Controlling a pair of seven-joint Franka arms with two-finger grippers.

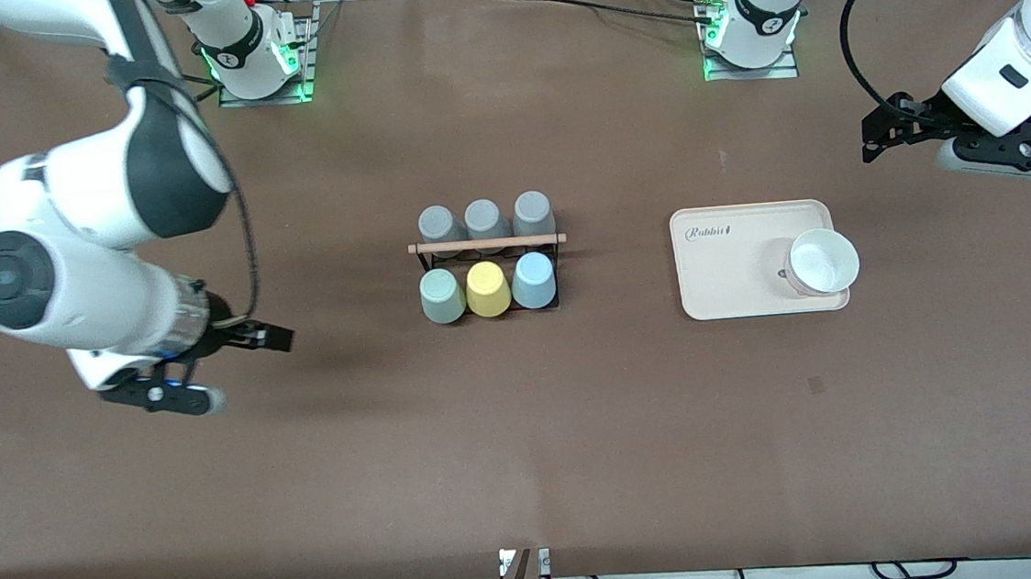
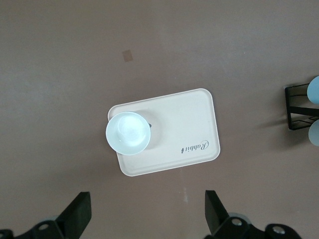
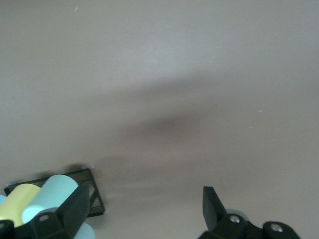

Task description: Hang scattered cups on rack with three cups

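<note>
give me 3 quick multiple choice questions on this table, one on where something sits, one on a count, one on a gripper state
1. Where is the white cup?
A. on the cream tray
B. on the rack
C. on the bare table

2. How many cups are on the rack?
A. three
B. four
C. six

3. How is the left gripper?
A. shut on a cup
B. open and empty
C. shut on the tray

Answers: 1 A, the white cup stands upright at the tray's end toward the left arm. 2 C, three grey cups in one row, and the sage green cup, yellow cup and light blue cup in the row nearer the front camera. 3 B, the left wrist view shows its fingers spread with nothing between them.
</note>
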